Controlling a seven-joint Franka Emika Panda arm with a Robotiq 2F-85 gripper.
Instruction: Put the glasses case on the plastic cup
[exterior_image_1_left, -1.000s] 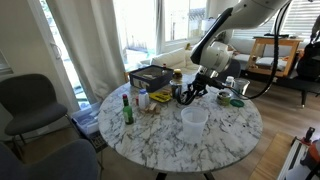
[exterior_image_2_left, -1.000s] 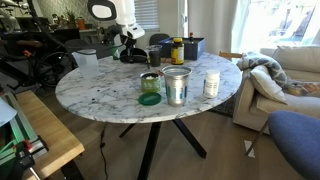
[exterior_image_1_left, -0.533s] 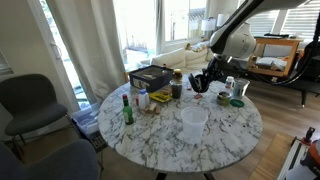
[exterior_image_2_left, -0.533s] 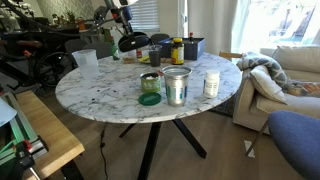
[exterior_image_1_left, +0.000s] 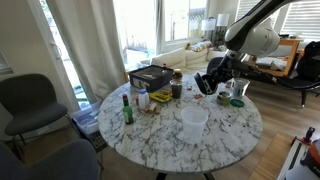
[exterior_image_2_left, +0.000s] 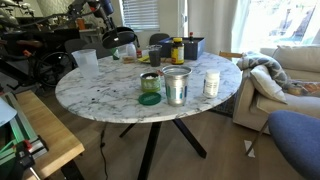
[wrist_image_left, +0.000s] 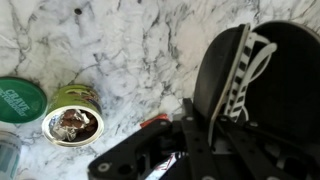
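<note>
The black glasses case (exterior_image_1_left: 206, 83) hangs in my gripper (exterior_image_1_left: 212, 78) above the marble table, apart from the plastic cup. The translucent whitish plastic cup (exterior_image_1_left: 193, 122) stands upright and empty near the table's edge. In the exterior view from the opposite side, the case (exterior_image_2_left: 120, 41) is held by the gripper (exterior_image_2_left: 115, 33) a little above and beside the cup (exterior_image_2_left: 85, 59). In the wrist view the case (wrist_image_left: 262, 70) fills the right side, with the gripper's fingers (wrist_image_left: 198, 125) closed on its edge. The cup is out of the wrist view.
A green bottle (exterior_image_1_left: 127, 108), a dark rectangular box (exterior_image_1_left: 150, 76) and jars stand at the table's far side. A metal can (exterior_image_2_left: 176, 86), a small open tin (exterior_image_2_left: 150, 82), a green lid (exterior_image_2_left: 149, 99) and a white container (exterior_image_2_left: 211, 83) stand together. The tin (wrist_image_left: 75, 112) and lid (wrist_image_left: 18, 100) lie below the gripper.
My gripper has risen from the table with the glasses case and moved sideways away from the jars. The cup and the other objects have not moved.
</note>
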